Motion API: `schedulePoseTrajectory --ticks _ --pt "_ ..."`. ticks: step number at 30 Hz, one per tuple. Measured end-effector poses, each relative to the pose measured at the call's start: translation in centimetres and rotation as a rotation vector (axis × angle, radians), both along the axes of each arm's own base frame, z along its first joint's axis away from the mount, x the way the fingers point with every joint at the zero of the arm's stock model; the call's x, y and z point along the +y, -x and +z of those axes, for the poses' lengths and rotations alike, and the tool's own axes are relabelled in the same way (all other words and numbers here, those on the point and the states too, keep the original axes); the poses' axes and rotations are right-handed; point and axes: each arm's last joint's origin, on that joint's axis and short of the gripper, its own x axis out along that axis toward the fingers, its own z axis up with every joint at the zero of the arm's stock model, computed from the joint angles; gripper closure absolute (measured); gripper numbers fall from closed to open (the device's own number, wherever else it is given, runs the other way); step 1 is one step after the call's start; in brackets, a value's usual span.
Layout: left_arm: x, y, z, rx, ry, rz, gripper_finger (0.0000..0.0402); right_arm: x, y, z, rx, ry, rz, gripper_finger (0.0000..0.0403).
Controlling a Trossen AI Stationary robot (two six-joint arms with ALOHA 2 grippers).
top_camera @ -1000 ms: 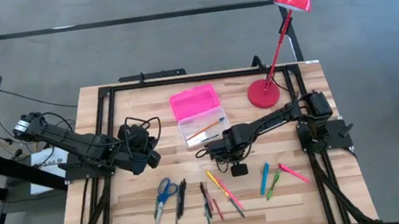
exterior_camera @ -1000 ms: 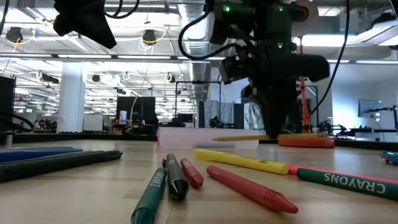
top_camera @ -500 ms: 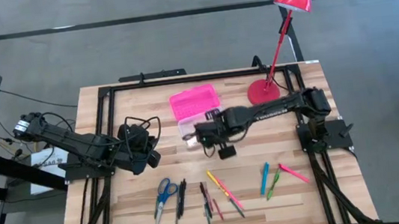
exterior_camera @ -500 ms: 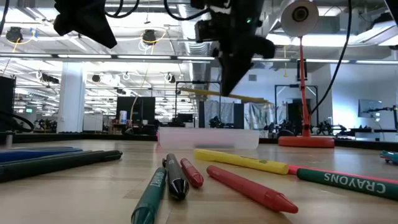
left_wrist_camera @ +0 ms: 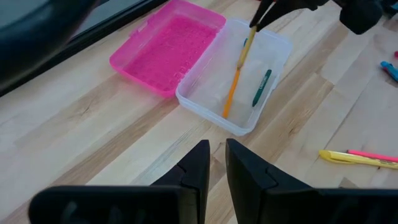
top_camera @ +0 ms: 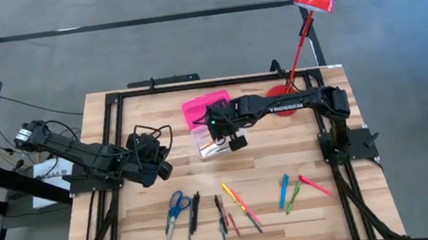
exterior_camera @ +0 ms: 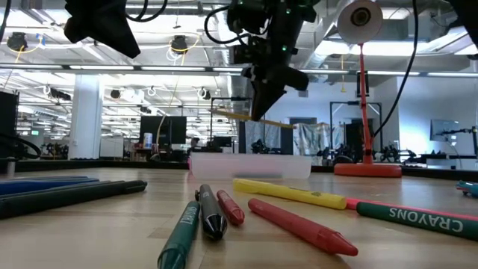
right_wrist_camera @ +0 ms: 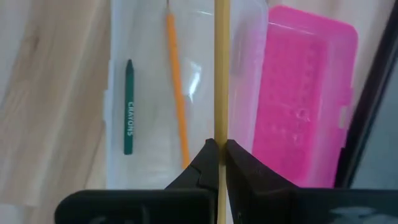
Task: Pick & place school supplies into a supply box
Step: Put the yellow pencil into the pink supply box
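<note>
**Pencil held over the open box**

Jaws of the left gripper sit nearly closed on nothing, waiting at the worktop's left side. Right gripper pinches a yellow pencil above the supply box, where an orange pencil and green crayon lie. Light, stiff and slim, the pencil looks best gripped mid-shaft.
</note>
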Motion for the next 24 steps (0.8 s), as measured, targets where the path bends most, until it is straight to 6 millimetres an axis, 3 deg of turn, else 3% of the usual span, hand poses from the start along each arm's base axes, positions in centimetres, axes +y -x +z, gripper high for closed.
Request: schedulePoseTrajectory --ticks 10,20,24 --pt "0.0 0.0 0.0 -0.007 -0.001 0.009 0.0356 0.6 -0.5 -0.9 -0.069 -0.039 0.024 0.0403" --pt "0.0 0.0 0.0 0.001 0.014 -0.001 0.0356 0.2 -1.9 -4.3 -0.012 0.019 -0.002 0.0401" --pt "0.0 0.0 0.0 0.004 0.012 -0.001 0.0356 -0.3 -1.8 -4.6 0.018 0.054 -0.005 0.0400"
